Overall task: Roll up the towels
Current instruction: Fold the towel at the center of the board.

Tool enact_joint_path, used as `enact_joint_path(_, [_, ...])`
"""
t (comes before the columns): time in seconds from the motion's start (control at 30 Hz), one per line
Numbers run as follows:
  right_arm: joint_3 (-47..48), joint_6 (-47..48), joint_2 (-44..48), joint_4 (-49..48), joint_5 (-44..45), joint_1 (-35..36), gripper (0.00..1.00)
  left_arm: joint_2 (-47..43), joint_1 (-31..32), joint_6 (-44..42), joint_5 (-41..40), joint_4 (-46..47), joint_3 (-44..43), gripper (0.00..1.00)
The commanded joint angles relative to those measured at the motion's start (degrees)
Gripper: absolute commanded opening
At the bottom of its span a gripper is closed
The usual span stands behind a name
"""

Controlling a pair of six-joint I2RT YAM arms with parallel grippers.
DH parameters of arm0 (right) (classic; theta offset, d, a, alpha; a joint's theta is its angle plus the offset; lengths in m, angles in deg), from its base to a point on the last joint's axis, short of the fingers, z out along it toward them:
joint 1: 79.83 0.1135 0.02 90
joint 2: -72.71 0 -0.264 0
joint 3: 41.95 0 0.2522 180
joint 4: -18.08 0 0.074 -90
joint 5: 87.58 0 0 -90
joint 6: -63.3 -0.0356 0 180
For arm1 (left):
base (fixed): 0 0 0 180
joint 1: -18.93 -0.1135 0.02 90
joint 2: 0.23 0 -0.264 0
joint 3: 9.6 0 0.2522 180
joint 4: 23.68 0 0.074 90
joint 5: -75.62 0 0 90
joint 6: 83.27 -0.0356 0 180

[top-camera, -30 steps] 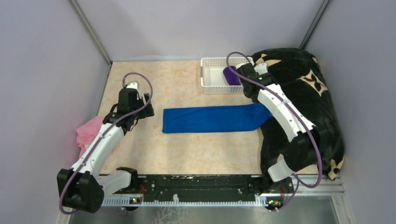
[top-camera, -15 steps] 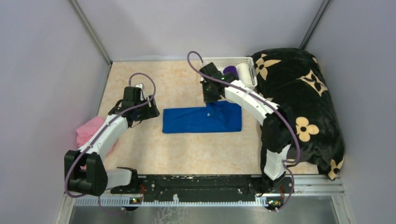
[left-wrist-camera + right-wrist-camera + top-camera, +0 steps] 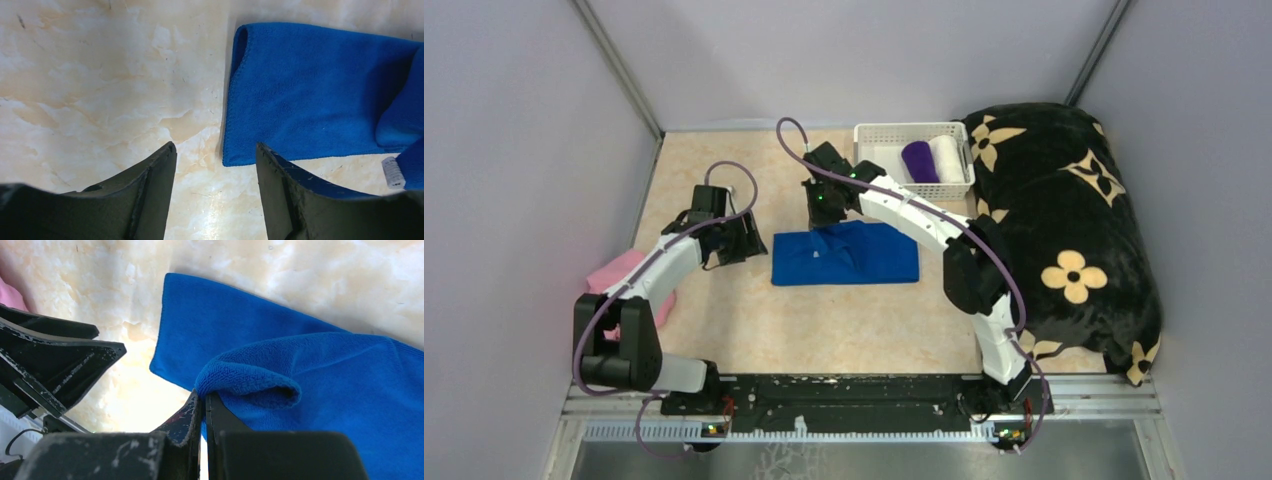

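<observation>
Your purple towel (image 3: 918,160) and white towel (image 3: 945,158) sit rolled in the far basket (image 3: 871,150); the blue towel (image 3: 844,255), mid-table, is only folded over, its end pinched by your right gripper (image 3: 202,405), while your left gripper (image 3: 216,165) hangs spread and empty by its left edge.

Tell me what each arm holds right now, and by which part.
The right gripper pinches the blue towel by its folded-over end. The left gripper holds nothing; its fingers stand apart beside the towel's other end.
</observation>
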Motion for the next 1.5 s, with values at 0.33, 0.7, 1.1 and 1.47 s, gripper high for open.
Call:
enact_joint_path(0.33, [4.3, -3.6, -6.2, -2.2, -6.3, 2.9, 0.0, 2.8, -0.2, 0.2, 4.5, -0.7, -1.4, 0.59])
enact_joint_path(0.7, [4.6, -5.8, -8.9, -5.8, -9.3, 3.2, 0.05, 4.9, -0.1, 0.2, 6.4, -0.9, -1.5, 0.53])
enact_joint_path(1.1, [8.3, -5.9, -13.3, -6.6, -11.1, 3.2, 0.09, 5.1, -0.2, 0.3, 6.6, -0.9, -1.2, 0.52])
enact_joint_path(1.47, [2.3, 0.9, -3.4, -7.2, -10.4, 3.5, 0.49, 3.4, -0.1, 0.4, 5.4, -1.7, -1.2, 0.55])
